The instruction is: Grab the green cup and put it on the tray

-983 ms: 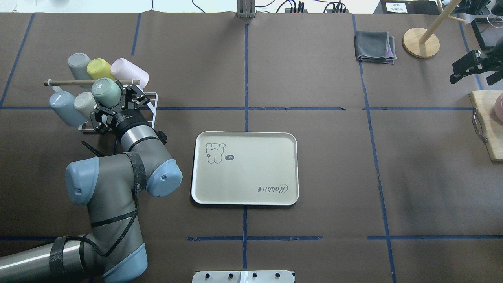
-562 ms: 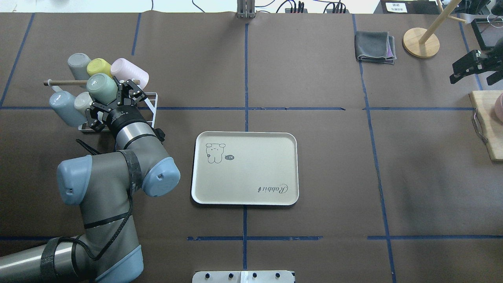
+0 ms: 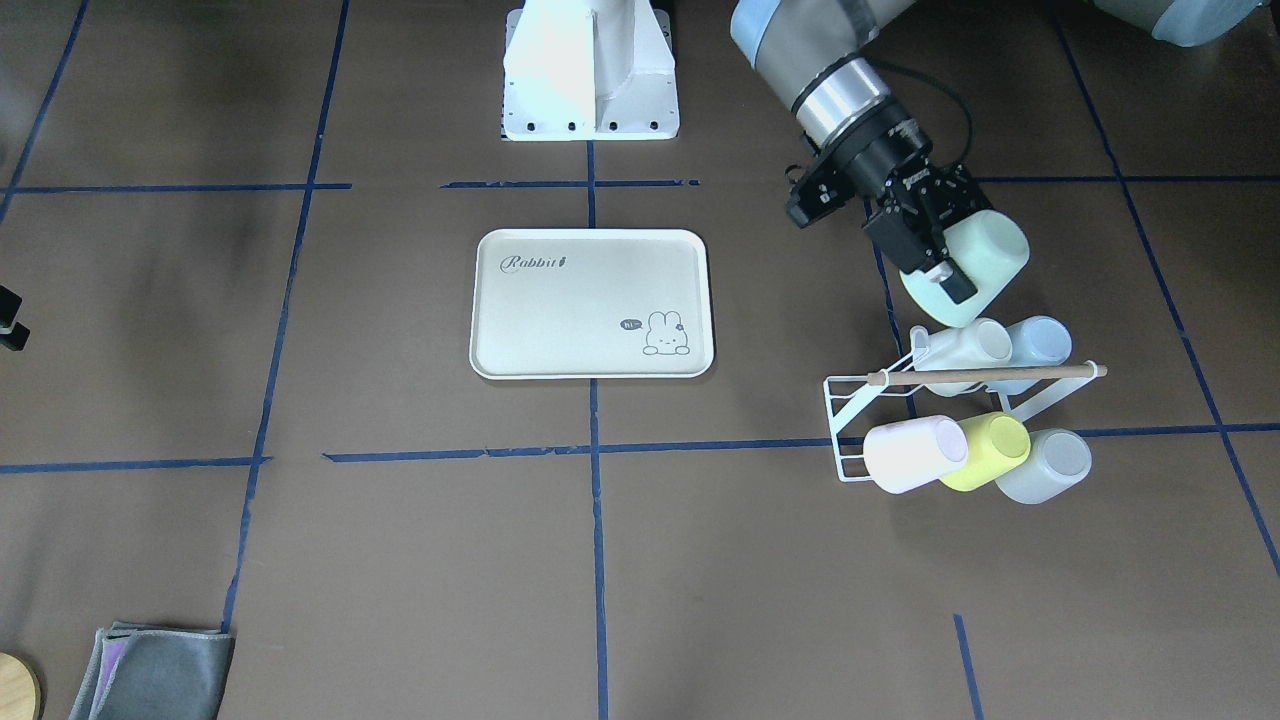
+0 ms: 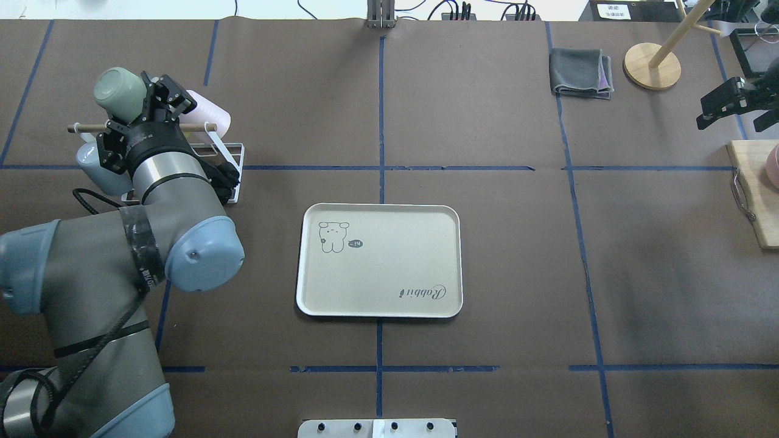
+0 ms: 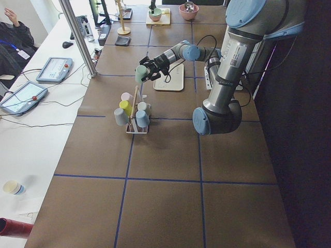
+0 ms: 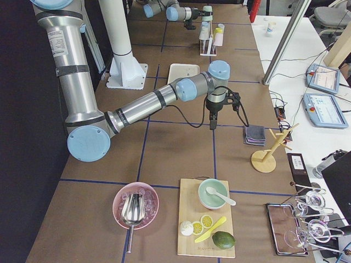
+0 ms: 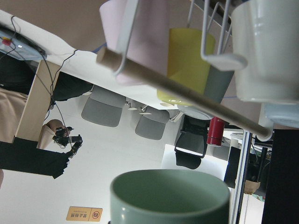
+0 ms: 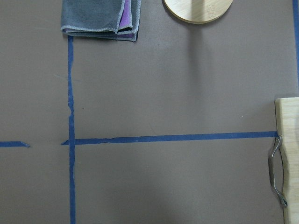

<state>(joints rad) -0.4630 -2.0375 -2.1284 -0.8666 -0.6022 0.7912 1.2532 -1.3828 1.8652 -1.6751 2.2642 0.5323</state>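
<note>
Tabletop (image 4: 517, 243) brown, blue tape grid (image 4: 381, 121), tray (image 4: 389, 267) central.

From the table's end, the near grey-and-blue left arm (image 5: 220, 77) stretched over the brown paper-covered table (image 5: 165, 170). Its left gripper (image 5: 145, 71) gripped a pale mint-green plastic cup (image 5: 140, 74) in the air, clear of the white wire rack (image 5: 135, 129). On that rack hung pink, yellow, grey, white and light blue cups beside a wooden rod (image 5: 136, 101). A cream rectangular tray (image 5: 171, 78) lay near the gripper, farther along the table. Two tablets (image 5: 51, 70) sat on the white side bench (image 5: 31, 144).
</note>
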